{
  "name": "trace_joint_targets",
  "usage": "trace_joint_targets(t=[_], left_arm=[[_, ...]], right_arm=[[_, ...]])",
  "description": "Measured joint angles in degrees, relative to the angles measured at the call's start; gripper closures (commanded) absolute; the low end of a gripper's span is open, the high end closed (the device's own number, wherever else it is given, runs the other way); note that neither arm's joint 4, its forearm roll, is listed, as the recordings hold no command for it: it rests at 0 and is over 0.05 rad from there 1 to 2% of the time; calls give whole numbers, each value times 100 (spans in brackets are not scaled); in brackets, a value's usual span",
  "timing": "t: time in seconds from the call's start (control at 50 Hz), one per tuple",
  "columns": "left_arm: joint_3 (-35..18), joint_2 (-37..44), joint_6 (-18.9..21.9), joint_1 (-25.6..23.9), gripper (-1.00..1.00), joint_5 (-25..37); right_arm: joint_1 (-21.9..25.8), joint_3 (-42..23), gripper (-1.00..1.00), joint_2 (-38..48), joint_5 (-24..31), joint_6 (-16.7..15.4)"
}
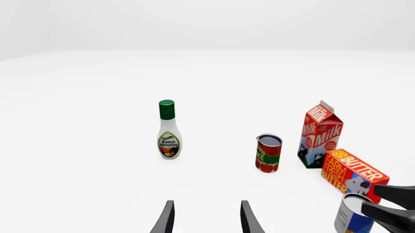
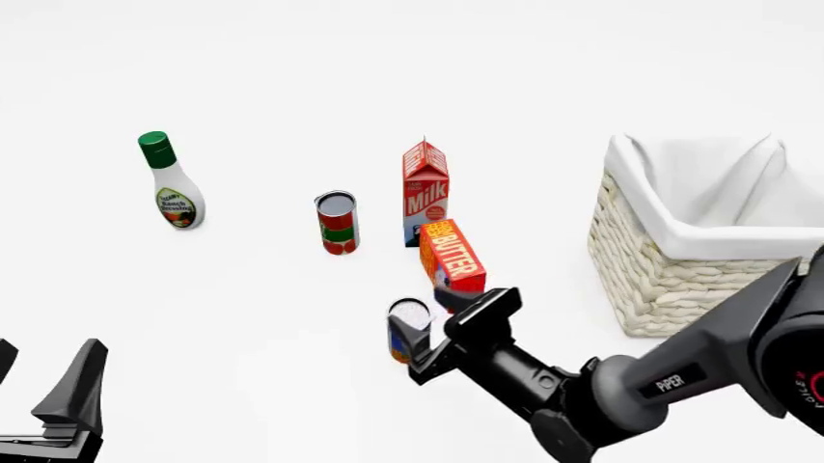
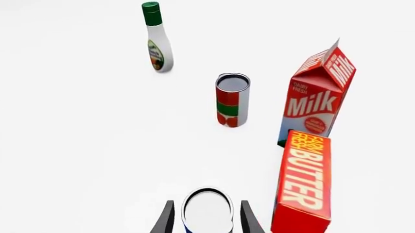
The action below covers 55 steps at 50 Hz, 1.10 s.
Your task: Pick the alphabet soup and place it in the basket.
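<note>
The alphabet soup (image 2: 407, 326) is a small can with a silver top and a blue label, standing upright on the table just in front of the butter box. My right gripper (image 2: 423, 340) is open, with one finger on each side of the can. In the right wrist view the can (image 3: 206, 209) fills the gap between the fingers (image 3: 166, 219), with a sliver of room on each side. The basket (image 2: 657, 280), woven and cloth-lined, stands at the right. My left gripper (image 2: 45, 368) is open and holds nothing at the near left, far from the can.
A butter box (image 2: 453, 257) lies right behind the soup, with a milk carton (image 2: 425, 193) behind that. A red-and-green can (image 2: 338, 224) stands left of the milk. A ranch dressing bottle (image 2: 169, 183) stands at the far left.
</note>
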Motion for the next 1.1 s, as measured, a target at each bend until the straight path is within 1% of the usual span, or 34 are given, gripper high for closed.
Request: trace_joint_targets(t=[1.1], left_arm=[[0, 0, 0, 0, -100, 0]], right_arm=[[38, -436, -100, 874, -69, 86]])
